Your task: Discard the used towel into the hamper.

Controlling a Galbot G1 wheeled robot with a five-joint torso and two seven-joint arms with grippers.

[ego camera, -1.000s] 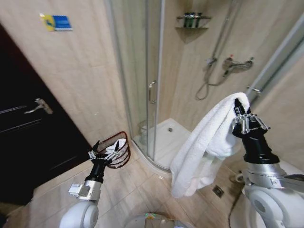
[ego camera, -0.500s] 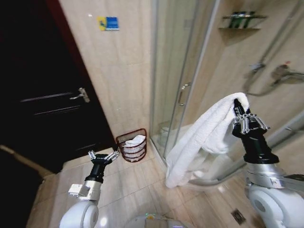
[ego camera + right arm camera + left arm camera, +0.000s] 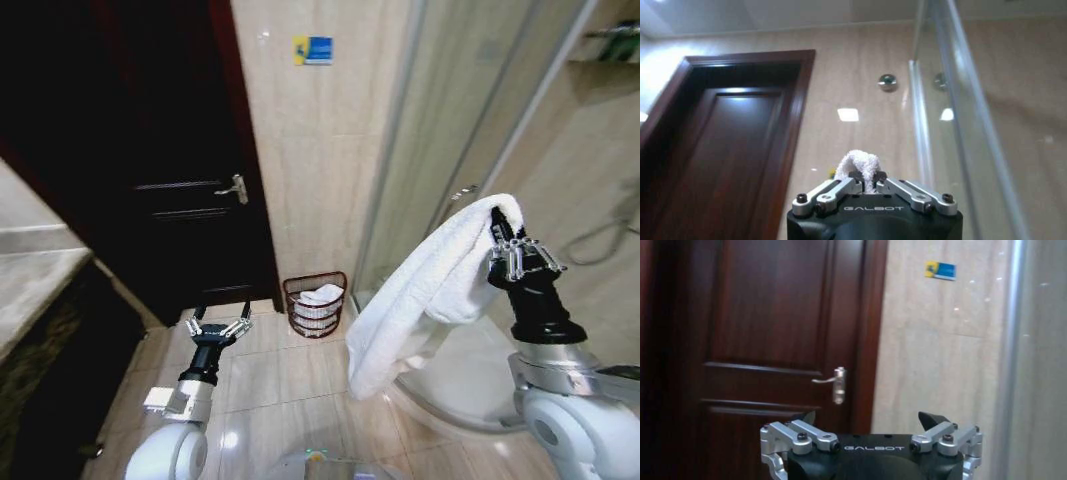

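A white towel (image 3: pixel 420 295) hangs in a long fold from my right gripper (image 3: pixel 497 222), which is shut on its top edge at the right of the head view. The right wrist view shows a tuft of the towel (image 3: pixel 861 163) pinched between that gripper's (image 3: pixel 867 181) closed fingers. The hamper (image 3: pixel 315 305), a small dark red-brown slatted basket with white cloth inside, stands on the floor against the wall, between the door and the shower glass. My left gripper (image 3: pixel 218 326) is open and held low, left of the hamper; its fingers (image 3: pixel 934 420) stand apart in the left wrist view.
A dark wooden door (image 3: pixel 180 180) with a metal handle (image 3: pixel 236 187) stands left of the hamper. The curved glass shower enclosure (image 3: pixel 460 140) rises to its right. Beige floor tiles (image 3: pixel 270 390) lie between me and the hamper. A counter edge (image 3: pixel 35 270) is at far left.
The whole head view has swung: door and hamper have shifted rightward toward the middle and the shower has slid off right. Both arms keep their pose, towel still held.
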